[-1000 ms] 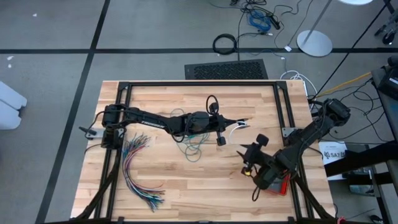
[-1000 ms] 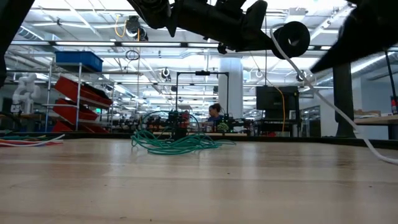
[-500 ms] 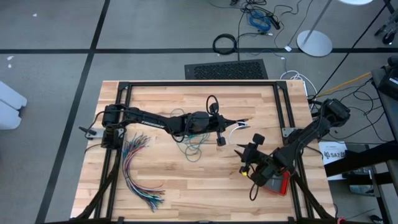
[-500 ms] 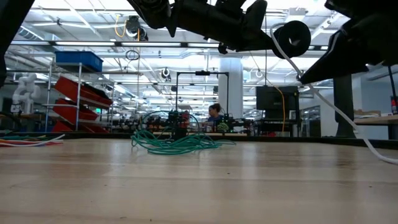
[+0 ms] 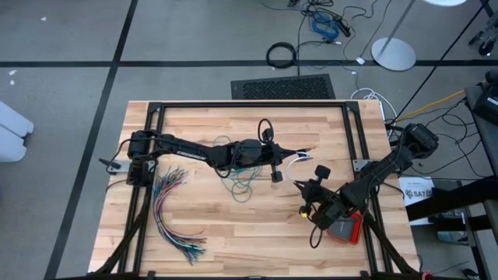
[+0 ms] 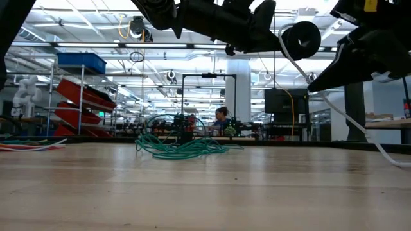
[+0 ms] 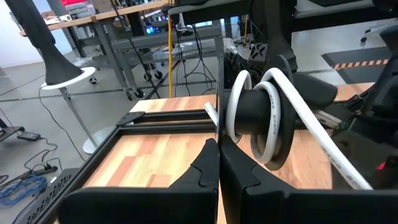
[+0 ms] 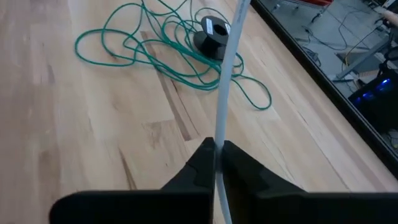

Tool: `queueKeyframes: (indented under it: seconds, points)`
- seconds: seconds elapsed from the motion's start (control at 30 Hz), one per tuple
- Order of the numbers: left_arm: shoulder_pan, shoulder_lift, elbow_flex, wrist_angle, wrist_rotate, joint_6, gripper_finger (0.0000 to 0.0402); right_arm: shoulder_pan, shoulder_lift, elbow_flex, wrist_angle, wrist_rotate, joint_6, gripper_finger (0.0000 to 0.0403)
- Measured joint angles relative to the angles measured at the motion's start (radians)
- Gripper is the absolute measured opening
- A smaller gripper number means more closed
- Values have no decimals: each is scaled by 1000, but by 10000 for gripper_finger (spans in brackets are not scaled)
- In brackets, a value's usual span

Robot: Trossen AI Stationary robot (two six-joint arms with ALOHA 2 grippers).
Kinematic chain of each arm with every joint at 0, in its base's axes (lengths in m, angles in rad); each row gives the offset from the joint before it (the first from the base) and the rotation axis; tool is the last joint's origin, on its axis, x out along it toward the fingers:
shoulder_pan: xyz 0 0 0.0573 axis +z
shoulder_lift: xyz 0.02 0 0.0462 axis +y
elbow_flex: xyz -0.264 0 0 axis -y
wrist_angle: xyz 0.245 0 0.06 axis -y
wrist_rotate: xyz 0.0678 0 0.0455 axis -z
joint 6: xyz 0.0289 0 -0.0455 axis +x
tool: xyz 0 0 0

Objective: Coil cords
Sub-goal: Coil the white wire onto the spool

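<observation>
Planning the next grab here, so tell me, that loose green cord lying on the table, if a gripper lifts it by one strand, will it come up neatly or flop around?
The green cord probably flops: it lies in loose, uneven loops, so it looks limp. Lifted by one strand, the rest would likely trail and tangle, since the loops cross each other. It looks thin, so probably light and easily dragged across the table.

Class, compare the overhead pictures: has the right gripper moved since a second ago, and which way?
Yes. In the high view the right gripper has shifted slightly toward the left arm's side and the table's middle, and has shut on the white cord.
</observation>
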Motion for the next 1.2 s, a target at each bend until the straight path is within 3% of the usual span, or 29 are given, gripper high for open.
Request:
queueKeyframes:
  seconds: [0.3,0.57,0.9,1.2]
  points:
    - [-1,0,0,18,32,-8,0,-97,-12,-85,-5,-15,120,2]
    - [-2,0,0,-55,35,-13,0,-185,-116,-93,-77,-15,123,1]
    - [-2,0,0,-82,0,1,0,-192,-229,-93,-279,-19,281,0]
    - [-2,0,-1,-163,27,0,0,-200,-281,-93,-288,-16,299,0]
